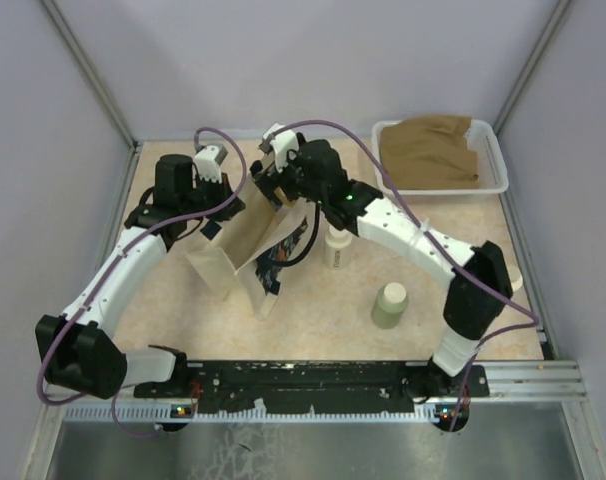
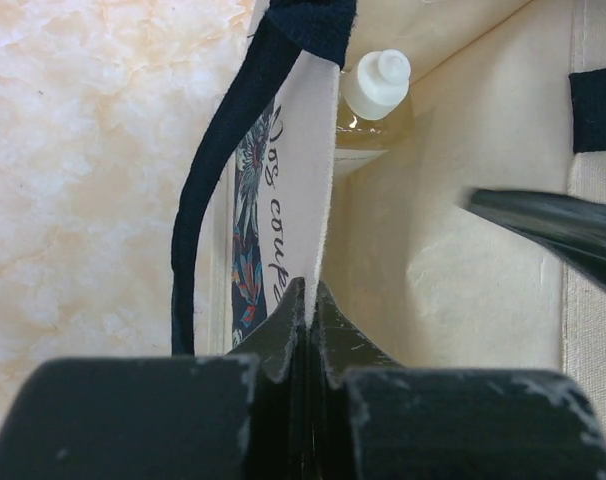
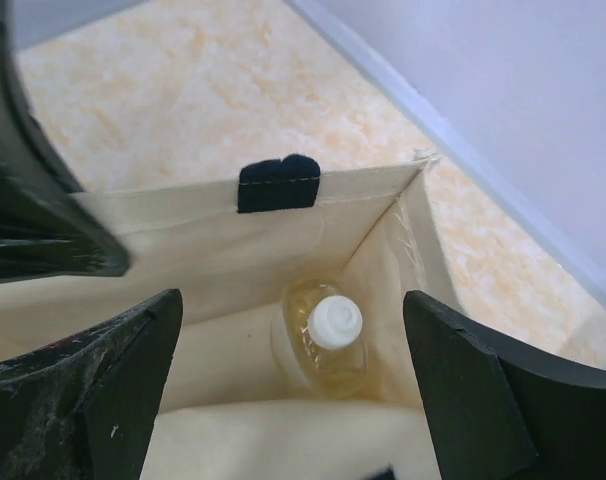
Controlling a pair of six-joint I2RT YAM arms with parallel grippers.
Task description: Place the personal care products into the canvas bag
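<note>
One amber bottle (image 3: 323, 340) sits inside the canvas bag (image 1: 241, 238), left jaws clamped on its rim, right jaws apart above it.

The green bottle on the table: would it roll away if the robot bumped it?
Probably not while upright: the green bottle rests on its flat end on the table. A hard knock could tip it, and then its round sides would likely let it roll. It looks small and stubby, so probably light and easy to shove.
</note>
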